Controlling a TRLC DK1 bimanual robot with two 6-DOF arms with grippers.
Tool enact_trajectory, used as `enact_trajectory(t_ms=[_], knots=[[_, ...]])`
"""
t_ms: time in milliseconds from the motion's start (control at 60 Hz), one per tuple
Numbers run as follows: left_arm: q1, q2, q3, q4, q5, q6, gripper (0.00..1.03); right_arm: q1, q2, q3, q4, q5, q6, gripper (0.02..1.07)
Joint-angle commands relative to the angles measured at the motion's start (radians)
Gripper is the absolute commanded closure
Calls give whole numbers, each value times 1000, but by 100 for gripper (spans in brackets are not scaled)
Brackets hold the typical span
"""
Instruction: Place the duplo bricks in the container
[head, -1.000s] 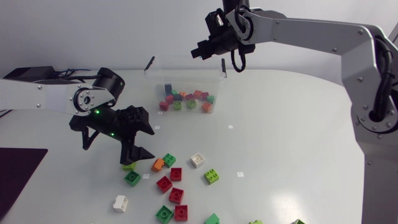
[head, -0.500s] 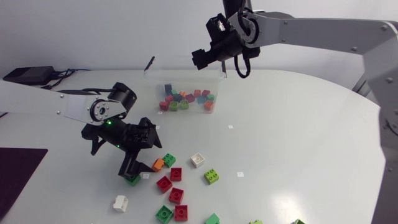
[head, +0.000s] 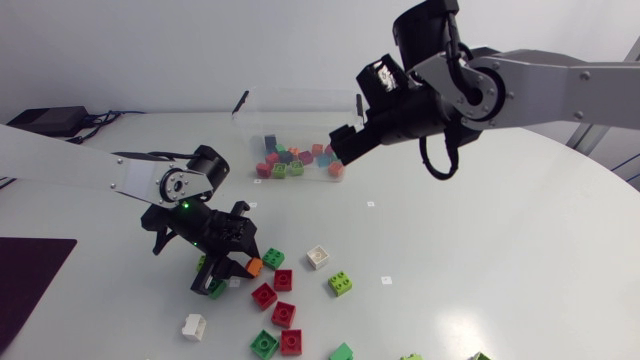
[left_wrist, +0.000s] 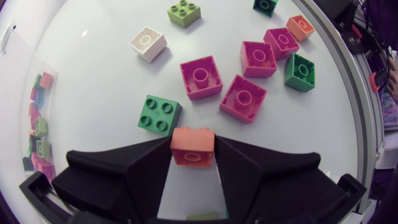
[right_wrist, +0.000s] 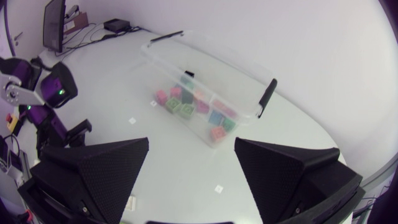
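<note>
A wide white table (head: 480, 250) with a rounded edge filled most of the head view. Its smooth top was evenly lit, so only soft, short shadows lay on it, and a few tiny white square markers (head: 371, 204) were dotted across its middle. Behind it, along the top of the frame, ran a plain pale wall (head: 150, 50), and a small black box (head: 45, 118) with cables sat by the table's far edge in the upper left. A flat dark mat (head: 30, 280) lay in the lower left corner of the frame.
</note>
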Motion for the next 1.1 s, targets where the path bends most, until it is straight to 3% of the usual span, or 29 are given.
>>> enact_trajectory(t_ms=[0,100,533,900,1083], knots=[[-1,21,-2,-11,6,31,91,43,-61,-66,-44,26,27,7],[2,19,-4,-11,6,28,99,72,-79,-86,-116,53,40,7],[51,-99,32,-119,8,-36,100,177,-42,-156,-326,95,144,10],[79,-193,145,-115,54,-272,100,236,105,-165,-366,96,215,11],[77,-225,208,-19,60,-458,100,236,194,-150,-370,93,239,13]])
